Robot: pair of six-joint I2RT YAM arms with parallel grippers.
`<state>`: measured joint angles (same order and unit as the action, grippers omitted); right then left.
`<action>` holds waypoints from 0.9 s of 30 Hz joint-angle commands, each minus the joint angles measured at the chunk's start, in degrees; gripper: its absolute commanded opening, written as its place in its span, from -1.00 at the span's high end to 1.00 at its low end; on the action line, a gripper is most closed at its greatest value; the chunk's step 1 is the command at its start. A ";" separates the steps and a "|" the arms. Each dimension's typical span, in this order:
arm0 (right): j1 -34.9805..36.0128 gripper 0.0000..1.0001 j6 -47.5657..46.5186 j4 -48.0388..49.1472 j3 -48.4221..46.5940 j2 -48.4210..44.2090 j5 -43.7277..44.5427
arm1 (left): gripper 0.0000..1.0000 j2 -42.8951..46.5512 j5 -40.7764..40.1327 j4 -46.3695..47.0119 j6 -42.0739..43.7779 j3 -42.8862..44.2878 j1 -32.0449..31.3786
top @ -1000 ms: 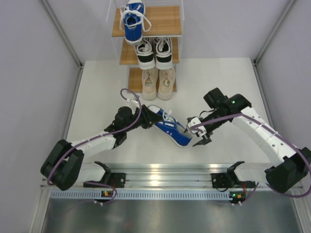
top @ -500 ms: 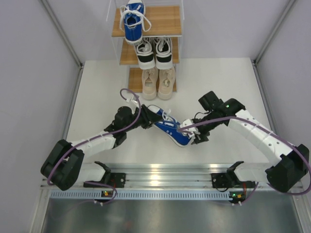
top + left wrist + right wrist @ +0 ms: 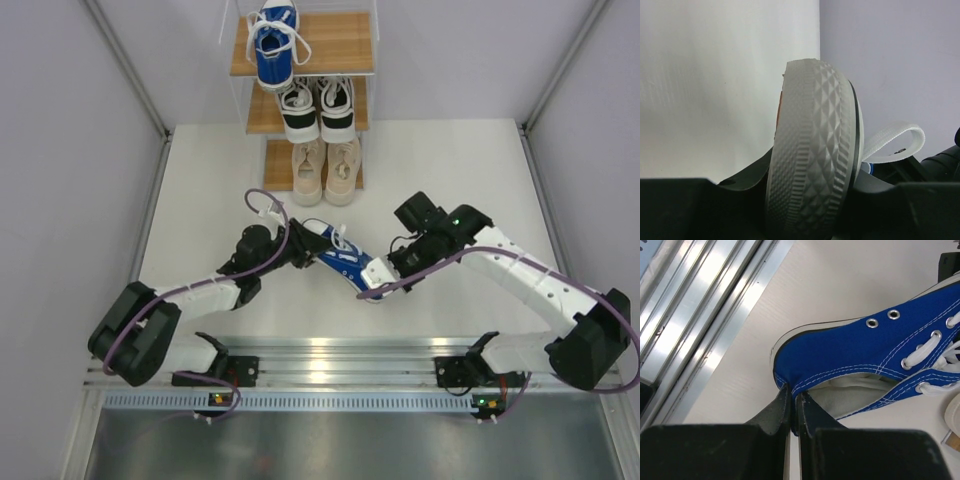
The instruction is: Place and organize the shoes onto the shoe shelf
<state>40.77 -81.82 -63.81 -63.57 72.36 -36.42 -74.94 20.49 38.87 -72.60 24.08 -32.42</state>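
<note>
A blue shoe with white laces hangs between both arms at mid-table. My left gripper is shut across its toe end, and the ribbed grey sole fills the left wrist view between the jaws. My right gripper is shut on the rim of the blue shoe's heel opening. The shoe shelf stands at the back. It holds one blue shoe on top, the black-and-white pair in the middle and the beige pair at the bottom.
A metal rail runs along the near edge by the arm bases. Grey walls with slanted frame posts close in both sides. The right half of the shelf's top board is bare wood.
My right gripper moved left to the blue shoe's heel and closed on its rim. The shoe and left gripper stayed almost in place.
</note>
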 commanded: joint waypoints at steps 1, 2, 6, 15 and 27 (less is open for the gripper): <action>0.89 1.00 -2.03 -1.31 -6.46 0.16 -0.13 | 0.49 2.95 -0.10 11.79 -7.48 2.72 0.52; 0.63 1.00 -1.42 -1.58 -7.87 -0.02 -0.75 | 0.33 3.74 -0.10 9.66 -4.69 3.17 0.69; -1.66 1.00 1.92 -2.28 -18.48 -0.02 -2.95 | -0.45 12.15 -3.51 -8.42 6.22 7.64 2.36; -3.25 1.00 8.61 2.02 -35.81 1.73 0.03 | -0.87 27.20 -18.37 -46.06 30.49 20.30 5.53; -2.02 1.00 4.74 0.62 -55.32 7.79 8.64 | -0.88 42.41 -25.76 -51.97 33.93 15.57 5.53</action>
<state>38.13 -73.08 -68.60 -112.46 78.91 -31.29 -34.17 -2.83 -11.33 -40.27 40.88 -26.98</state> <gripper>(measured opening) 0.023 0.940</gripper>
